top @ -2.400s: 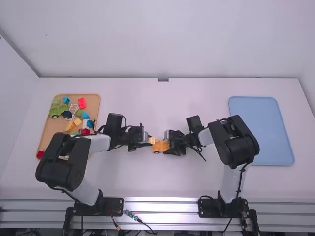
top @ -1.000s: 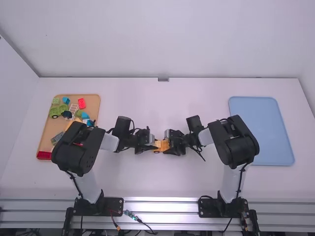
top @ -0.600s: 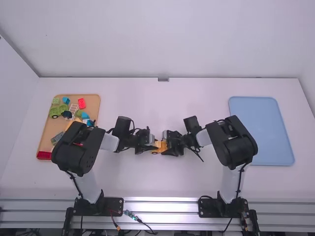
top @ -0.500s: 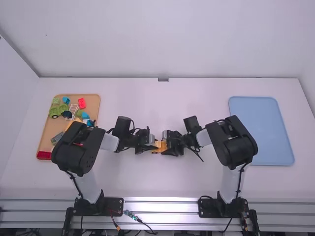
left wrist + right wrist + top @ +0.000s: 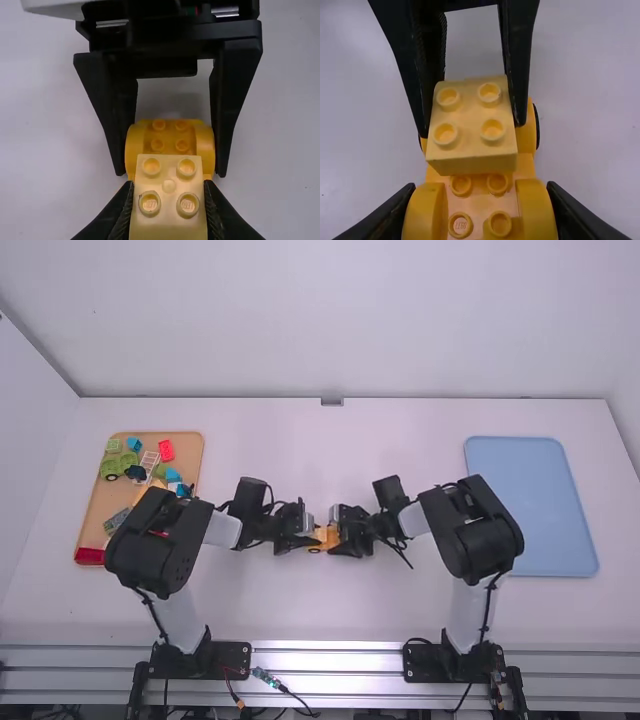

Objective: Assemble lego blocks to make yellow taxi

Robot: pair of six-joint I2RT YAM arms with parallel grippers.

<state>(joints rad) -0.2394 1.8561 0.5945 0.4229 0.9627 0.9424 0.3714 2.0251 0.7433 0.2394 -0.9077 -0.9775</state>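
At mid-table in the high view, my left gripper [image 5: 308, 533] faces my right gripper [image 5: 345, 532], with the orange-yellow car body [image 5: 330, 538] between them. The left wrist view has my left gripper [image 5: 169, 195] shut on a pale yellow four-stud brick [image 5: 168, 186]. My right gripper [image 5: 480, 200] is shut on the rounded, studded end of the car body [image 5: 536, 207]. The pale brick [image 5: 472, 127] lies over the car's other end, which has dark wheels; whether its underside is seated on the studs I cannot tell.
An orange-brown tray [image 5: 100, 505] of mixed blocks and a green vehicle [image 5: 118, 464] stands at the left, partly under the left arm. A blue tray [image 5: 530, 505] lies on the right, beside the right arm.
Since the oldest frame, my left gripper has moved right with the pale brick, over the car body. My right gripper and the car have shifted slightly left. The last half second shows no visible motion.
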